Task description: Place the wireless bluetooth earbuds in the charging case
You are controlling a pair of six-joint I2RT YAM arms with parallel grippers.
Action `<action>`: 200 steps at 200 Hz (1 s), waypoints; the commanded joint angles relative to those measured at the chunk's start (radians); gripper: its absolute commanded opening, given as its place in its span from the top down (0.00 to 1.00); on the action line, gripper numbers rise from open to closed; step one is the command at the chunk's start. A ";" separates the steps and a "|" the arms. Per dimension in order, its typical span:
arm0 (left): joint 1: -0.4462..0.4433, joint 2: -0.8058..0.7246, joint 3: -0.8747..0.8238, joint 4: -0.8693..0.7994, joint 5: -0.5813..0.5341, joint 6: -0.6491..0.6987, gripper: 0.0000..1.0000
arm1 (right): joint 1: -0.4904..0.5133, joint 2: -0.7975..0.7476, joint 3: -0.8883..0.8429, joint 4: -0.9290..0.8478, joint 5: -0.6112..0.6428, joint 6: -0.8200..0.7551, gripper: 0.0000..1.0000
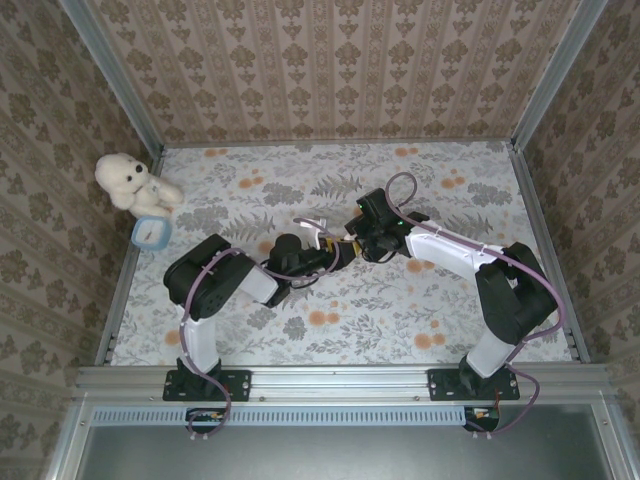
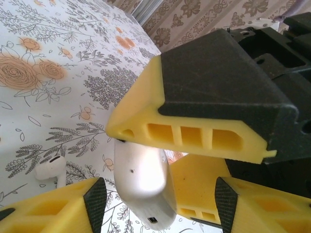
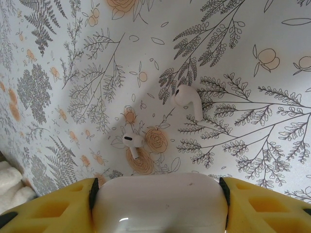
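**White charging case clamped in the right gripper, left gripper's jaws apart around it**

Far left of the charging case (image 3: 160,204), a white plush bear (image 1: 125,180) sits at the left edge of the table (image 1: 400,310), against the metal rail. A small blue-rimmed object (image 1: 150,232) lies just in front of the bear. Both are well apart from the arms.

Nearer the case, the left arm reaches in from the lower left. The left gripper (image 2: 158,194) has its yellow fingers spread to either side of the case, with a gap visible on each side. In the left wrist view one white earbud (image 2: 51,170) lies on the floral cloth just left of the case.

At the middle of the table the two grippers meet. The right gripper (image 3: 158,194) is closed on the case, one pad pressed to each end. One of its yellow, black-backed fingers crosses close over the case in the left wrist view.

Beyond the case in the right wrist view, two white earbuds lie loose on the cloth, outside the case. One (image 3: 132,141) is close to the case. The other (image 3: 187,99) is farther off and to its right. They are near each other but not touching.

Right of the case, the right arm stretches back to the lower right. Open cloth runs from the grippers to the far wall and to the right rail.
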State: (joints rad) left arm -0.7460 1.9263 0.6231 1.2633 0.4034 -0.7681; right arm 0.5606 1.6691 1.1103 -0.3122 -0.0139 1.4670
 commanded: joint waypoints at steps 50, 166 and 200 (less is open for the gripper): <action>-0.009 0.026 0.033 0.035 -0.026 0.001 0.51 | -0.002 -0.013 0.008 0.009 -0.017 0.012 0.45; -0.015 0.024 0.045 0.035 -0.023 -0.006 0.81 | -0.008 -0.041 0.024 0.020 -0.027 0.006 0.33; -0.011 -0.019 0.033 0.032 -0.008 -0.016 0.89 | -0.037 -0.088 0.063 -0.025 -0.026 -0.036 0.14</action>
State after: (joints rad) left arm -0.7521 1.9491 0.6487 1.2701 0.3702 -0.7898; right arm 0.5468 1.6562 1.1213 -0.3103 -0.0284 1.4593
